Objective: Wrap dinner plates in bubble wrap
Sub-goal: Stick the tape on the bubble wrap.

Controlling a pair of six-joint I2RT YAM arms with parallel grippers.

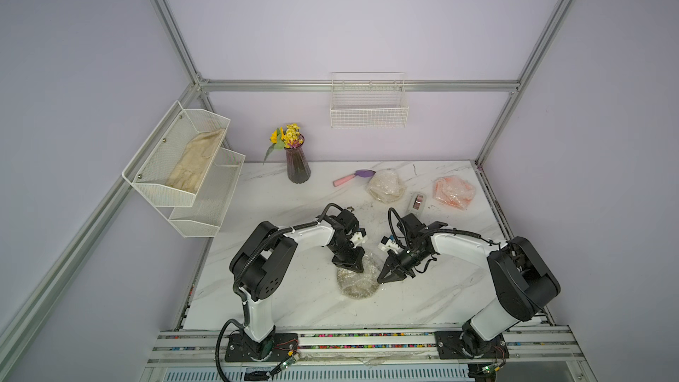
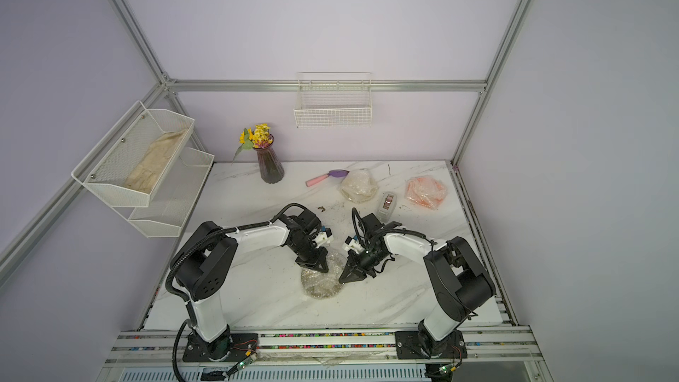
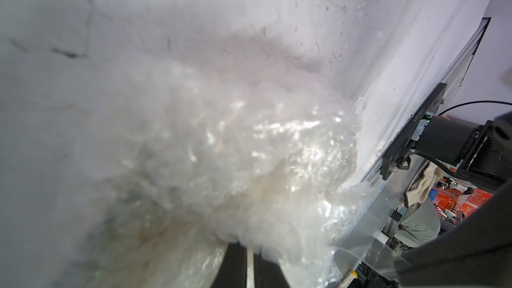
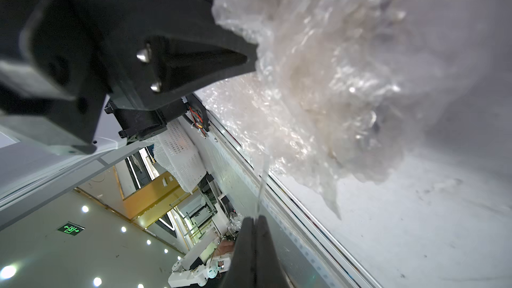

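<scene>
A crumpled bundle of bubble wrap (image 1: 358,282) (image 2: 319,284) lies at the table's middle, and a dark-patterned plate shows dimly through it. My left gripper (image 1: 357,269) (image 3: 250,247) points down onto the bundle's far side, shut on a fold of the bubble wrap (image 3: 235,148). My right gripper (image 1: 380,281) (image 4: 256,218) is at the bundle's right edge. It is shut on a thin clear strip that runs up into the bubble wrap (image 4: 332,78). Two wrapped plates rest at the back, a cream one (image 1: 385,185) and an orange one (image 1: 453,191).
A grey tape dispenser (image 1: 417,203) stands between the two back bundles. A pink-handled purple scoop (image 1: 354,176) and a vase of flowers (image 1: 298,167) are at the back. A wire basket (image 1: 368,104) hangs on the wall. White mesh shelves (image 1: 191,192) at left hold a beige cloth.
</scene>
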